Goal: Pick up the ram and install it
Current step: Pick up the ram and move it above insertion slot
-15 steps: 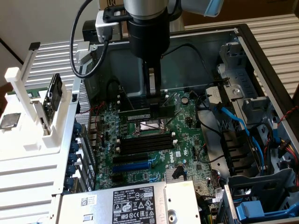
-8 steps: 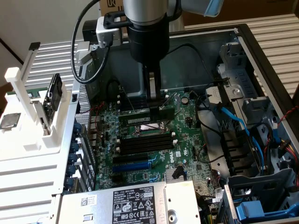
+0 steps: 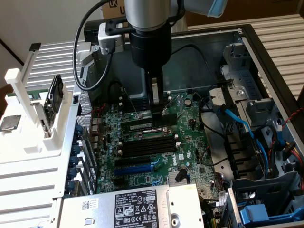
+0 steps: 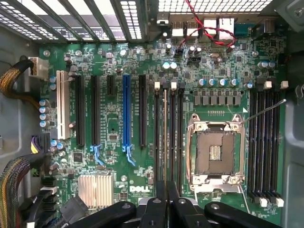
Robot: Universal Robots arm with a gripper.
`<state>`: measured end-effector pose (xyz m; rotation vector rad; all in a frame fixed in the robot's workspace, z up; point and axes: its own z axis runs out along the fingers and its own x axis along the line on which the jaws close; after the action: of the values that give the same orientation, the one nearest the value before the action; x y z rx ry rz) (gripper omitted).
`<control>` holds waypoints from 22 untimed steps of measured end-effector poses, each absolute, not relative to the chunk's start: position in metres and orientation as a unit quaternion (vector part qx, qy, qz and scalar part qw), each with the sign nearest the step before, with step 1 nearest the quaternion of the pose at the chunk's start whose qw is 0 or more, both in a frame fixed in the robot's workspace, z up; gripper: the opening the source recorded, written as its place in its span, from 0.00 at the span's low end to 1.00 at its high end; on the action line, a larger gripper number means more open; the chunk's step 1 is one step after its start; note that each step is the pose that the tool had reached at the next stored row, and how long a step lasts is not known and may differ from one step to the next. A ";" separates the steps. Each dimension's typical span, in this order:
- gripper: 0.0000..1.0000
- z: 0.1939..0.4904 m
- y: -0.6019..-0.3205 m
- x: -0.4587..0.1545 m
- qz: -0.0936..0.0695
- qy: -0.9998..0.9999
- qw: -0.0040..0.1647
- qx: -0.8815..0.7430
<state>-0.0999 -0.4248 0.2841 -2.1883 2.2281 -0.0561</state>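
The ram (image 4: 165,133) stands on edge as a thin pale line among the black memory slots beside the CPU socket (image 4: 216,152). Its far end lines up with the slots' white clips. In the exterior view the ram (image 3: 137,126) is a dark-green stick with a pale label, low over the motherboard (image 3: 190,142). I cannot tell whether it is seated in a slot. My gripper (image 4: 166,202) reaches straight down into the case and is shut on the ram's middle, its black fingers (image 4: 154,209) close together. In the exterior view the gripper (image 3: 156,113) sits near the ram's middle.
A blue expansion slot (image 4: 126,109) and several black slots lie beside the memory bank. More bare memory slots (image 4: 263,142) flank the socket's other side. Cable bundles (image 4: 14,185), a heatsink (image 4: 95,190) and a red wire (image 4: 209,23) ring the board. A labelled metal box (image 3: 137,204) and a drive cage (image 3: 247,123) border it.
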 end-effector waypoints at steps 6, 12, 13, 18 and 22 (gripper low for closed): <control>0.12 0.274 -0.425 -0.101 -0.019 0.711 0.008 -0.703; 0.12 0.263 -0.425 -0.102 -0.019 0.710 0.008 -0.703; 0.12 0.261 -0.425 -0.102 -0.019 0.710 0.008 -0.704; 0.12 0.255 -0.426 -0.102 -0.019 0.710 0.008 -0.704; 0.12 0.255 -0.428 -0.102 -0.019 0.707 0.008 -0.707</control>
<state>-0.1022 -0.4278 0.2548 -2.2104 2.2089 -0.0597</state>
